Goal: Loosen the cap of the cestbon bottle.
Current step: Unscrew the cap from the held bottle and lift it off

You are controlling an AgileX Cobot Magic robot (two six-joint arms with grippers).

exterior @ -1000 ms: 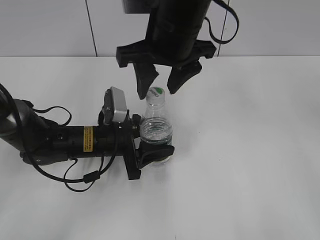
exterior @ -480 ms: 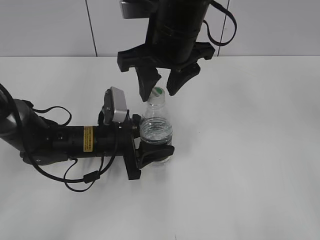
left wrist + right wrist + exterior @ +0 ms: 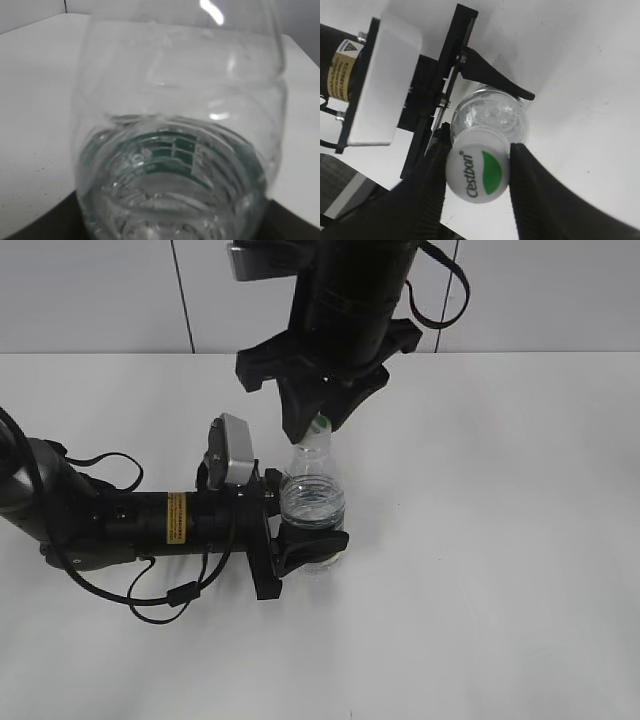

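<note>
Looking down past your right claw (image 3: 477, 172), you see the cap (image 3: 478, 170) pinched between its fingers, the bottle (image 3: 312, 508) standing upright directly beneath, its body clamped by the left claw (image 3: 300, 530).

**A bare robot test bench, most likely a lab**

Everything points to a set-up built for robot trials rather than a home or shop. The counter (image 3: 500, 540) is a plain white surface, spotless apart from faint specks seen in the left wrist view. Behind the fingers (image 3: 300, 425) of the upper arm runs a pale panelled wall (image 3: 560, 290) with thin dark seams. Two black robot arms with loose cables (image 3: 150, 595) and a yellow warning sticker (image 3: 176, 517) fill the scene; a single water bottle (image 3: 312, 502) is the only prop.
</note>
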